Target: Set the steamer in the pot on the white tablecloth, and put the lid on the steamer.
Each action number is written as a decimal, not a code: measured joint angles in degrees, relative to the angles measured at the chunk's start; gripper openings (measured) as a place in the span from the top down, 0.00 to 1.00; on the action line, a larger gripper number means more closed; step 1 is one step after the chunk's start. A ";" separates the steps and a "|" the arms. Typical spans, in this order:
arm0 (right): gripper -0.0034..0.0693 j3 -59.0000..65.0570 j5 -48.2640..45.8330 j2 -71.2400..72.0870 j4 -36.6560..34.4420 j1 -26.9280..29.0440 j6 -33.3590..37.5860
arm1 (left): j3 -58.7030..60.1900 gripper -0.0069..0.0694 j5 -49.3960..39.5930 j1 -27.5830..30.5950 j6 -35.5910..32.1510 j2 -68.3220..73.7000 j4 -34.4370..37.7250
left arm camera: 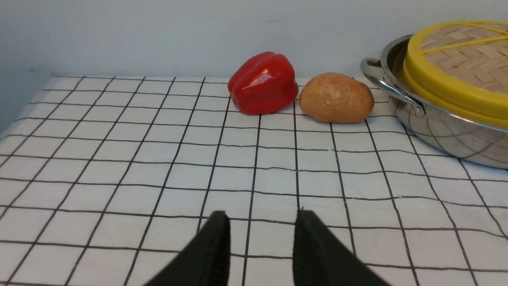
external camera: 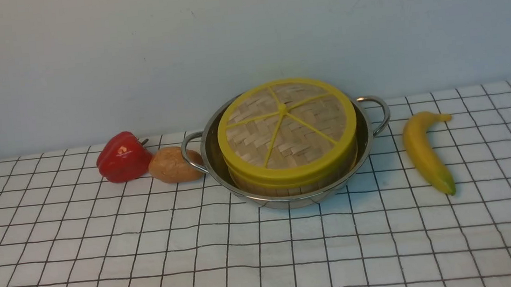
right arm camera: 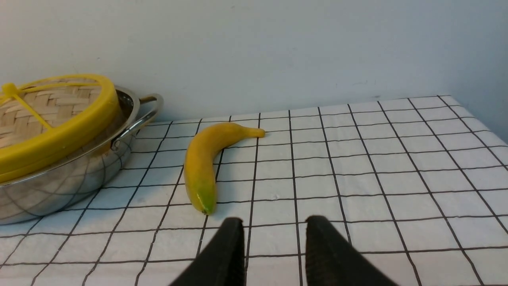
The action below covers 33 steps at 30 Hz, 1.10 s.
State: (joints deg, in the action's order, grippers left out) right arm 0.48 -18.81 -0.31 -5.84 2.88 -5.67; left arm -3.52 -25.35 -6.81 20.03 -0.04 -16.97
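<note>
The pot (external camera: 220,165) stands at the back middle of the white tablecloth (external camera: 266,255). The steamer (external camera: 287,185) sits inside it; only its side wall shows, its contents are hidden. The lid (external camera: 287,128) lies on top of the steamer, slightly tilted. Neither gripper shows in the front view. My left gripper (left arm camera: 262,222) is open and empty above the cloth, well short of the pot (left arm camera: 444,131) and lid (left arm camera: 460,67). My right gripper (right arm camera: 274,226) is open and empty, to the right of the pot (right arm camera: 67,178) and lid (right arm camera: 51,115).
A red pepper (external camera: 123,157) and a brown potato (external camera: 173,164) lie left of the pot, the potato touching its handle. A banana (external camera: 425,153) lies right of the pot. A pale wall stands close behind the table.
</note>
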 joint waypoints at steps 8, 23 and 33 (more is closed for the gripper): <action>0.62 0.00 0.00 0.00 -0.02 0.00 0.00 | 2.52 0.59 2.19 0.11 -5.66 0.00 4.97; 0.62 0.00 0.00 0.00 -0.02 0.00 0.00 | 3.94 0.59 5.80 0.25 -24.22 0.00 17.99; 0.62 0.00 -0.05 0.00 -0.02 0.00 0.00 | 3.94 0.59 5.93 0.28 -25.14 0.00 18.05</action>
State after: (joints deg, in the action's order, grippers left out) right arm 0.48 -18.86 -0.31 -5.86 2.88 -5.67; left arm 0.42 -19.42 -6.53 -5.11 -0.04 1.08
